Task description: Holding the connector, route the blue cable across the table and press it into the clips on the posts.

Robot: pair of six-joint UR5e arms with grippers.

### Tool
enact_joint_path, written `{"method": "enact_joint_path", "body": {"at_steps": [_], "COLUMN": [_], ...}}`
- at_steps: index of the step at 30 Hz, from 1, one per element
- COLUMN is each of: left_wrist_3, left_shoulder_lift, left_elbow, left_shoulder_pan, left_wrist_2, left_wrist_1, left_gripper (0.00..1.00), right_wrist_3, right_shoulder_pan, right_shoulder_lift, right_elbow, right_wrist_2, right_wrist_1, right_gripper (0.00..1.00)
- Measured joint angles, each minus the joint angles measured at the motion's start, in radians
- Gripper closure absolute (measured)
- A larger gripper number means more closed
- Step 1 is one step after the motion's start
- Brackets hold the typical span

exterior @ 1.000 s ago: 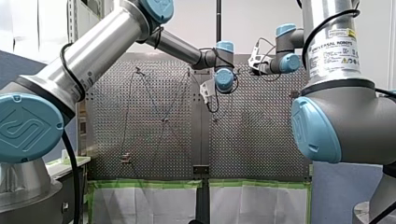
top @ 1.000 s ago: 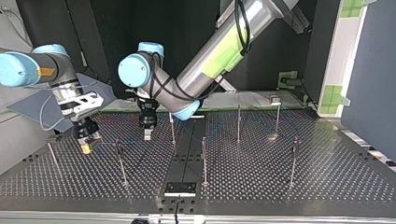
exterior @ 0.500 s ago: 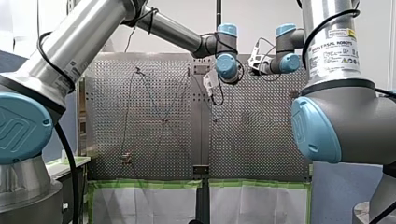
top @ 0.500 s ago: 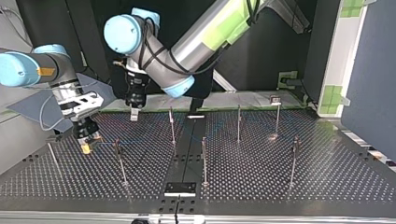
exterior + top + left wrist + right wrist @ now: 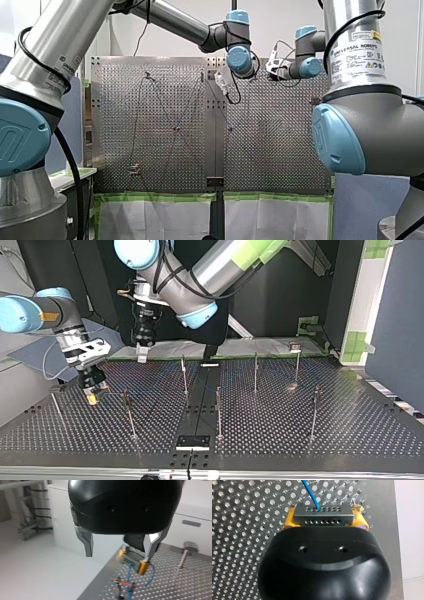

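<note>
My right gripper is shut on the grey connector, its yellow pads pressed on either side. The blue cable leaves the connector over the perforated table. In the top view my right gripper sits low at the left, and the cable runs to the nearest post. My left gripper hangs open and empty above the table's far edge. In the left wrist view, its metal fingers stand wide apart, with the connector and cable a little beyond them.
Several thin posts stand on the table, among them one at the middle, one behind it and one at the top view's right. A short post stands beside my right gripper. A small black plate lies at the near edge.
My left arm has risen and drawn back from the posts toward the table's far edge, its gripper still open. My right arm and the connector have not moved.
</note>
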Motion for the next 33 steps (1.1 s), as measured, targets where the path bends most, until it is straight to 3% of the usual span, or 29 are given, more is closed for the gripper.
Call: {"method": "enact_joint_path", "body": {"at_steps": [9,18,33], "left_wrist_3": [-0.002,0.021,0.054], "left_shoulder_lift": [0.078,0.154,0.155], "left_elbow": [-0.078,-0.156,-0.276], "left_shoulder_pan": [0.03,0.061,0.058], "left_wrist_2": [-0.04,-0.044,-0.038], "left_wrist_1": [0.078,0.156,0.276], "left_gripper": [0.0,0.0,0.0], "right_wrist_3": [0.0,0.0,0.0], "right_shoulder_pan": [0.0,0.0,0.0], "right_shoulder_lift": [0.0,0.0,0.0], "right_elbow": [0.0,0.0,0.0], "right_wrist_2": [0.0,0.0,0.0], "right_wrist_1": [0.0,0.0,0.0], "right_gripper": [1.0,1.0,1.0]}}
